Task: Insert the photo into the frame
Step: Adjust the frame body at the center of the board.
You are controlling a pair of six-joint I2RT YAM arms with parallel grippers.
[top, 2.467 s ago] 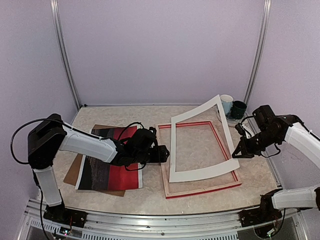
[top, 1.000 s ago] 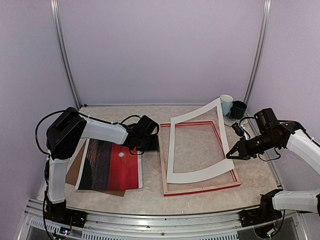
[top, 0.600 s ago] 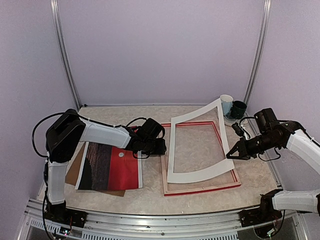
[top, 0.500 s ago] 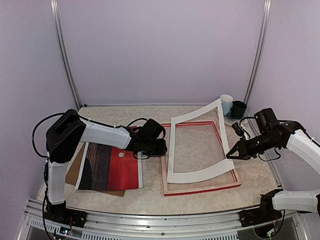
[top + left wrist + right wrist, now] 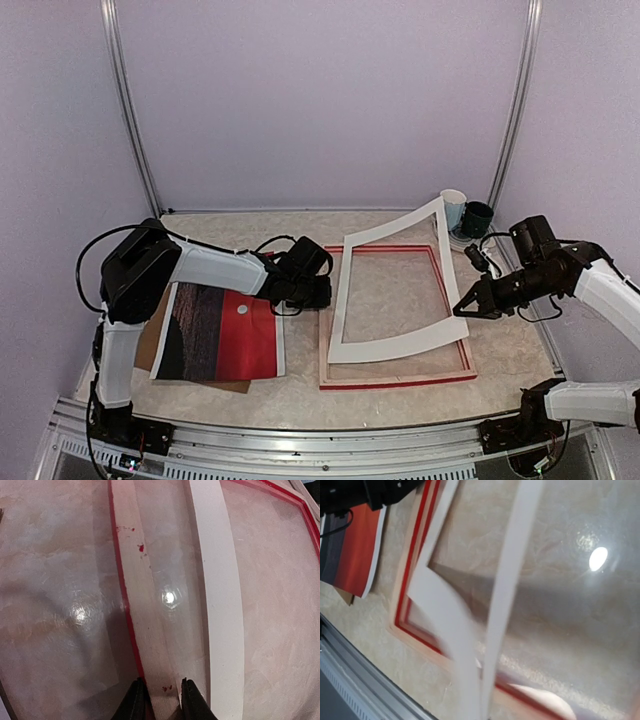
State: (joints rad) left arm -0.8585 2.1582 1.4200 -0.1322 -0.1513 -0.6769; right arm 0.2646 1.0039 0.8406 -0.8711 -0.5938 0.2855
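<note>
The photo [image 5: 225, 335], a red sunset print, lies flat at the left on a brown backing board [image 5: 148, 345]. The frame [image 5: 398, 379], red-faced with pale wood sides, lies at the table's middle. My left gripper [image 5: 162, 700] is at the frame's left rail [image 5: 137, 605], a finger pressed against each side of it. My right gripper [image 5: 462, 309] is shut on the right edge of a white mat border [image 5: 385, 348]. It holds the mat tilted up over the frame. The mat's strip [image 5: 512, 580] hides the right fingers in the right wrist view.
A white cup [image 5: 453, 208] and a dark green cup [image 5: 477, 219] stand at the back right corner. Metal uprights and purple walls enclose the table. The table's near edge has a metal rail [image 5: 330, 455].
My left gripper came down at the frame's left rail and closed on it. The frame turned slightly, its near end shifting left. The right arm moved slightly left.
</note>
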